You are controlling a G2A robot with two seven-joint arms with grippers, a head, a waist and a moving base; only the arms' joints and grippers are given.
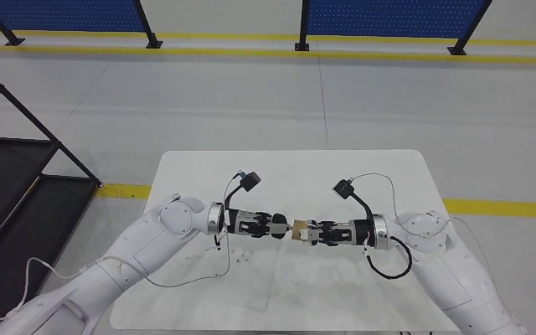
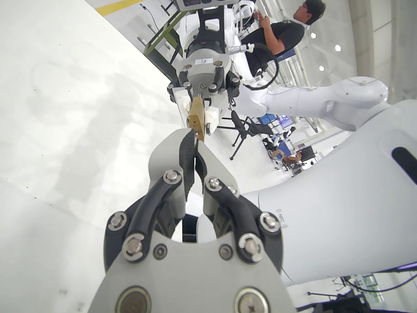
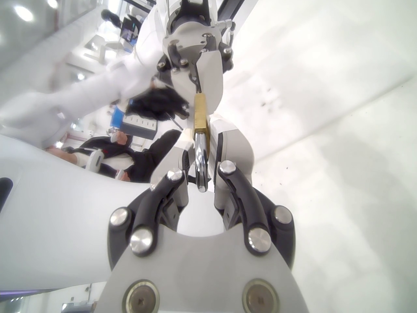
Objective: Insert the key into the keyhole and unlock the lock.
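Now left pincer (image 2: 194, 139) pinches the key (image 3: 198, 90); right pincer (image 3: 202, 135) clamps the lock (image 2: 197, 117).

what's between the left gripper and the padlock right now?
Just the key: the left gripper pinches it, its tip meeting the brass padlock held by the right gripper. Left wrist view shows it.

Brushed brass lock (image 3: 200, 112) with glossy chrome shackle (image 3: 201, 162); matt white table (image 1: 335, 285).

The lock (image 1: 299, 228) is held above the middle of the table (image 1: 377, 180), with the right gripper (image 1: 313, 232) at its right. The key (image 2: 196, 134), in the left gripper (image 1: 283, 226), is set against its left end.
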